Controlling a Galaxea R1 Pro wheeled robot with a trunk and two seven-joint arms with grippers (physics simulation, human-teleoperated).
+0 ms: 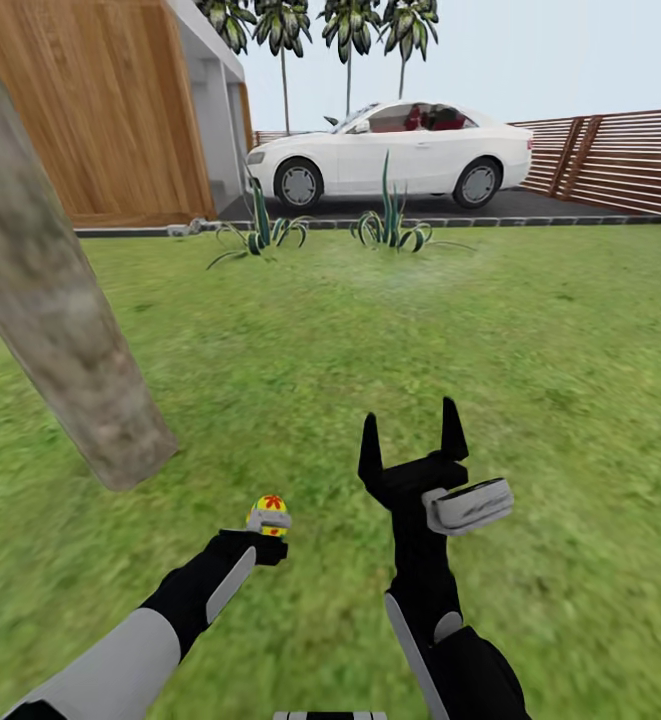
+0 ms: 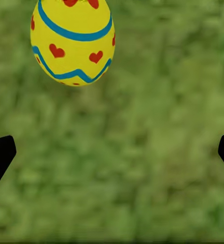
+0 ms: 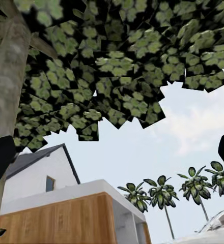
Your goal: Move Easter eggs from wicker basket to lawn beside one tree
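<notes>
Fingers of the left gripper [image 2: 112, 152] are spread wide, dark tips sitting at the two edges of the left wrist view with nothing but grass between them, and the Easter egg [image 2: 73, 39] sits beyond the tips, clear of both, not pinched at all. From the head view that same egg [image 1: 269, 509] shows just past the end of the left gripper [image 1: 267, 524], and whether it is resting on the lawn [image 1: 530, 340] or a touch above it I cannot tell. It looks like a release close to the tree [image 1: 65, 300], whose pale trunk meets the grass near the egg, up and to the left. Now the risks: an egg is round, so if it has any drop left it could roll away from the trunk, and if the fingers pull back carelessly one tip could clip it and send it off across the grass. The right gripper [image 1: 412, 447] stands open too, fingers pointing up, holding nothing, its camera looking at canopy and sky; it sits well apart from the egg, but a swing of that arm inward could knock it. The wicker basket and the other eggs I cannot place from here, so the count by this tree stays unconfirmed.
</notes>
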